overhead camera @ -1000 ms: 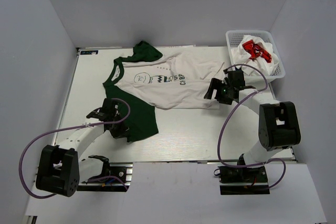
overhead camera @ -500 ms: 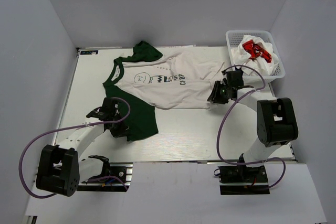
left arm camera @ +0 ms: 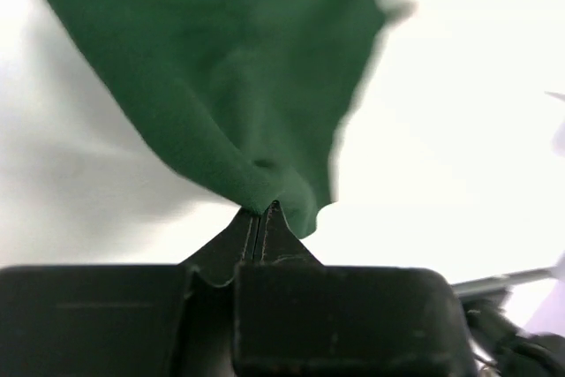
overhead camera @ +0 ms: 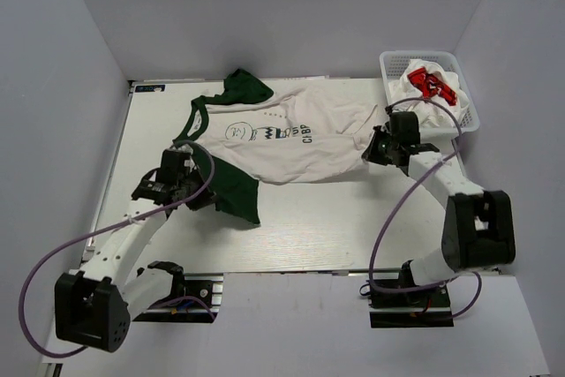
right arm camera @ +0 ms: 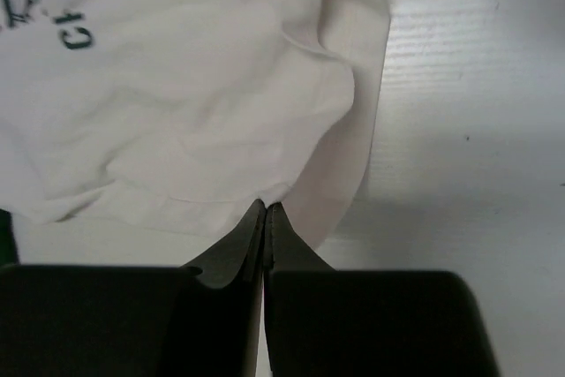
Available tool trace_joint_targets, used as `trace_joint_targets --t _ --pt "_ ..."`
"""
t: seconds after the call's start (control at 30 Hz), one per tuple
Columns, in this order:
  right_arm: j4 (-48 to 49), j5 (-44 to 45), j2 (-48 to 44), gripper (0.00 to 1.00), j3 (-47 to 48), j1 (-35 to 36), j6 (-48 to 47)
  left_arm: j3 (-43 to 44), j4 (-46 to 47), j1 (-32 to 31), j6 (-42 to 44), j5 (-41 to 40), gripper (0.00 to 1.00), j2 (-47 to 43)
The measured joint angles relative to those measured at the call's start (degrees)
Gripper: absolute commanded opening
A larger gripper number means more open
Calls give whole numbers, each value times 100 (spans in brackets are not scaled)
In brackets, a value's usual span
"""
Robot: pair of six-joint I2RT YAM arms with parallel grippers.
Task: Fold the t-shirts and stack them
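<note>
White cotton with dark green sleeves and collar: your t-shirt (overhead camera: 282, 143) lies spread across the middle of the tabletop (overhead camera: 335, 227), black line print facing up, neck toward the left, hem toward the right.

The near sleeve (overhead camera: 234, 196) is bunched and pulled in toward the left arm. The left fingers (left arm camera: 238, 240) are clamped on its edge, and the wrist view shows green cloth draping away from the closed tips.

The right fingers (right arm camera: 234, 258) are pressed together on a thin fold of white cloth at the near corner of the hem. How deep that bite goes cannot be told.

Assessment: this is the opening of the first fold, with both near-side grips taken and no fold laid yet.

The next move calls for you to raise both ends together and carry the near edge over toward the far edge. Keep the two arms in step so the cloth stays taut between them. Watch the hem pinch, as a shallow grip there may slip under tension.

At the far right corner, the white mesh basket (overhead camera: 473, 116) holds the remaining shirts (overhead camera: 415, 90), one with red print. These await handling.
</note>
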Motion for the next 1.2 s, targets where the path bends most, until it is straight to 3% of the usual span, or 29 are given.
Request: trace_joint_targets --t 0.13,0.37,0.7,0.97,1.2 --pt "-22 144 -911 0 92 0 -114 929 63 -2 -26 -122 0 -328" --pt "-109 706 -2402 0 459 0 -286 2765 197 50 -48 -1325 0 -1110" --pt "-527 977 -3668 0 2013 2 -662 5692 46 35 363 -2481 0 -1215" --pt "-1204 981 -4044 0 4170 11 -1204 8769 -131 31 1189 -2524 0 -479" --pt "-1445 890 -4363 0 5410 11 -1447 9364 295 31 1541 -2216 0 -549"
